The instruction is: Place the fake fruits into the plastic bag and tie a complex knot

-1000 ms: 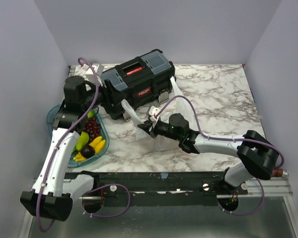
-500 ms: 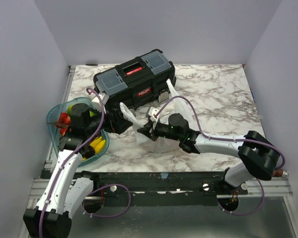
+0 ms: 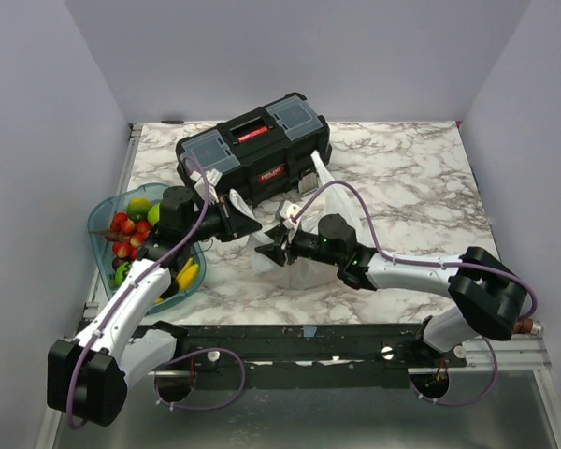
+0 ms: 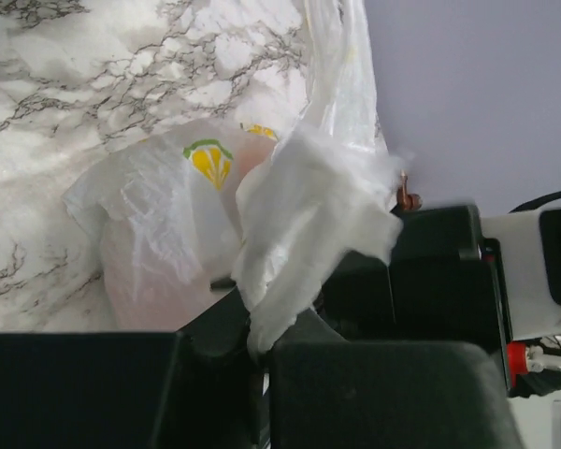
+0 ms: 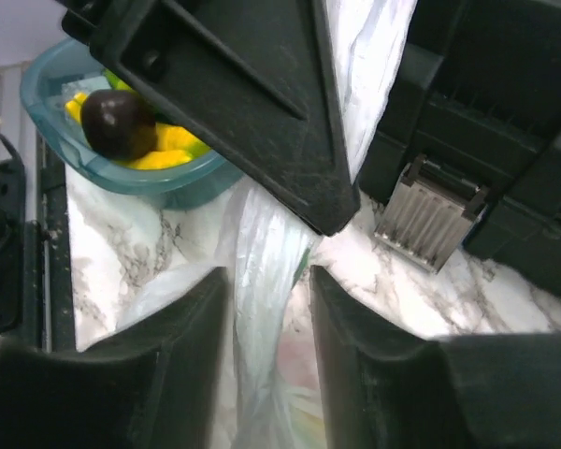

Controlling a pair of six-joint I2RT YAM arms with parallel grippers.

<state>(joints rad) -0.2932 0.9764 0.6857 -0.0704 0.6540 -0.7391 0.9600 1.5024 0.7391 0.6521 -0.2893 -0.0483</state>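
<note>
Found a marble table (image 3: 411,178) under everything. Noted a black toolbox (image 3: 252,150) at the back left, grey-blue lids down, contents hidden.

Saw the bag (image 3: 297,269) just in front of it, near the table's middle, between the two grippers. Thin, whitish, translucent and heavily creased. Slumped in a low mound on the marble, with long strips drawn up and away towards the toolbox. Made out, from the left wrist, a pinkish mass through the plastic and a yellow-and-green patch on it; could not tell print from fruit.

Spotted a teal oval tray (image 5: 182,182) at the left edge, well apart from the bag, holding the fruits (image 3: 126,232): red ones heaped at the back beside green, yellow towards the front, and a dark fruit (image 5: 117,122) lying on the yellow.

Caught the left gripper (image 4: 260,369) reaching in from the tray side, fingers pressed together on a wadded white flap of the bag. Found the right gripper (image 5: 266,374) low on the opposite side, fingers parted on either side of a hanging strand of plastic; could not tell whether squeezing it or merely flanking it.
</note>
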